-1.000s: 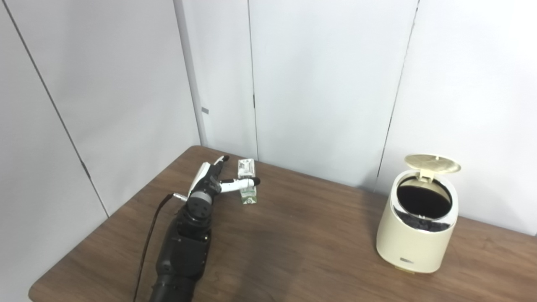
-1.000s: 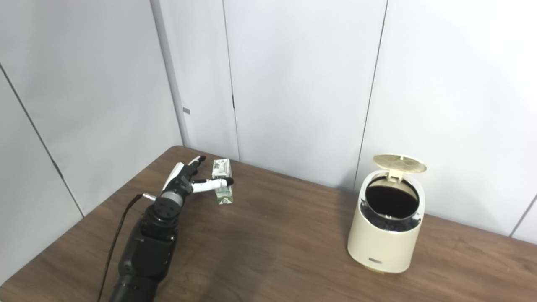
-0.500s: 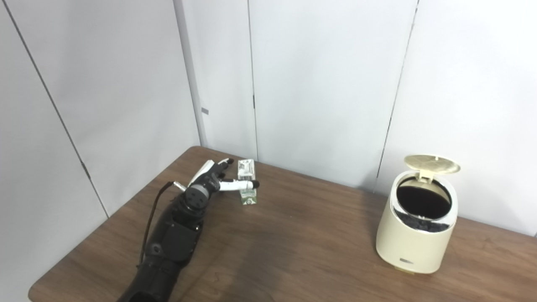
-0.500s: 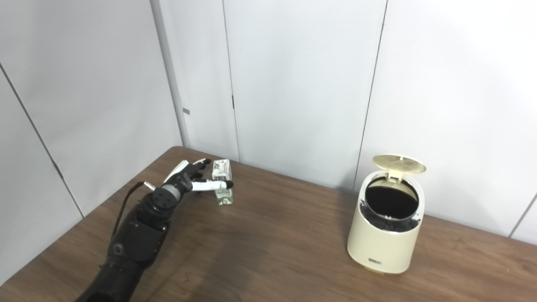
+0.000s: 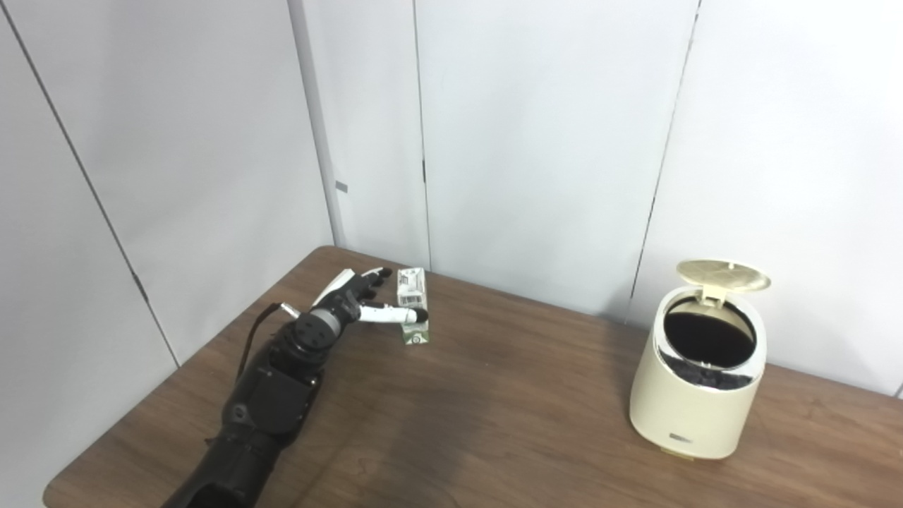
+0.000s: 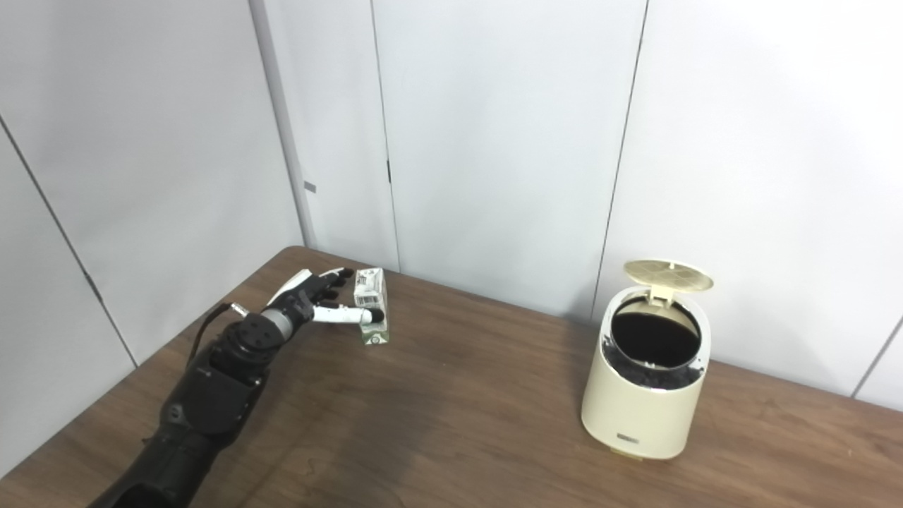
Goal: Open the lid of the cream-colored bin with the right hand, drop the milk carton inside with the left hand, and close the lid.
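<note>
Reaching across the far left of the wooden table (image 5: 508, 416), the left hand (image 5: 349, 305) is seen lower and flatter than a second ago, the forearm now laid closer to the tabletop and the thumb drawn in across the near face of the milk carton (image 5: 413, 314). The carton is shown upright where it stood before, near the table's far left corner, so a grasp appears to be forming but is not yet made. The hand is held spread: its fingers are extended on the left of the carton, the thumb lies across the front, and whether either is actually touching cannot be told from these views. Nothing is lifted or clamped. Well apart on the right, the cream-colored bin (image 6: 645, 409) is pictured with its lid (image 6: 667, 274) already tipped up at the far rim and the dark opening exposed, leaving the drop and the closing still to be done. The right hand is not in view.
</note>
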Available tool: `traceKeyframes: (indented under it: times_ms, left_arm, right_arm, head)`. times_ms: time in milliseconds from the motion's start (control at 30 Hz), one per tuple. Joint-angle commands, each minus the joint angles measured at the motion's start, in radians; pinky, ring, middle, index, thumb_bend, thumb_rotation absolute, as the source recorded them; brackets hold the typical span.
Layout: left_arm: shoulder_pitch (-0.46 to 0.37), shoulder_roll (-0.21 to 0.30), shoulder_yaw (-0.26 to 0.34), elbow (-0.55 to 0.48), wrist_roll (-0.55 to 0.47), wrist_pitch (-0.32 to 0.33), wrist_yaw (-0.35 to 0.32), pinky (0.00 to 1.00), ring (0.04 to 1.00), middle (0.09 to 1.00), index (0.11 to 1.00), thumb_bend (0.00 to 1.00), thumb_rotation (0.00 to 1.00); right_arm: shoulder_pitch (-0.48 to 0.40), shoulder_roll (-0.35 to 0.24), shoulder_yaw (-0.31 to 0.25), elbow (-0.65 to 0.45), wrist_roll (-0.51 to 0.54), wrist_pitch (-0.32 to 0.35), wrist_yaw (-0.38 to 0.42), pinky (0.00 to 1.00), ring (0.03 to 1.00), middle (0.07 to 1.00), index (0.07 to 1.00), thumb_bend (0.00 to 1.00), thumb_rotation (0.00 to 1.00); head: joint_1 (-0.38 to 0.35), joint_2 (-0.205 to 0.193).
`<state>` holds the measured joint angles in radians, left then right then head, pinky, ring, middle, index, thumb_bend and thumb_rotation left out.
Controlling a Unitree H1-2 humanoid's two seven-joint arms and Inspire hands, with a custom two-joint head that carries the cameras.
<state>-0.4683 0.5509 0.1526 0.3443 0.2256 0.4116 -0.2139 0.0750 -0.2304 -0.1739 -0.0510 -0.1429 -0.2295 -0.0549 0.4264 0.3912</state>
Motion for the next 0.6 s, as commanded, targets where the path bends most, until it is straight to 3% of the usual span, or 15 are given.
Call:
traceKeyframes:
  times_ms: [0,200,400,567]
  left_arm:
    - [-0.029,0.023,0.005,0.001,-0.033,-0.051,0.002,0.89,0.941,0.959,0.968,0.96,0.24]
    - [-0.034,0.024,0.013,0.031,-0.092,-0.107,0.015,0.89,0.915,0.916,0.917,0.85,0.09]
    - [-0.037,0.034,0.009,0.060,-0.150,-0.153,-0.011,0.90,0.920,0.906,0.910,0.82,0.05]
    - [-0.040,0.041,-0.006,0.070,-0.162,-0.181,-0.023,0.92,0.923,0.898,0.905,0.80,0.01]
  right_arm:
    - [0.024,-0.006,-0.005,0.047,0.004,0.001,-0.006,0.40,0.572,0.631,0.603,0.28,0.57]
    - [0.020,-0.017,-0.005,0.053,0.001,0.001,-0.001,0.43,0.601,0.646,0.616,0.29,0.61]
    - [0.022,-0.022,-0.007,0.046,-0.005,0.028,0.000,0.38,0.557,0.622,0.616,0.28,0.61]
    - [0.021,-0.024,-0.009,0.044,0.001,0.038,0.001,0.42,0.589,0.641,0.614,0.31,0.65]
  head:
    - [0.000,0.002]
    - [-0.004,0.006]
    - [-0.005,0.008]
    - [-0.015,0.007]
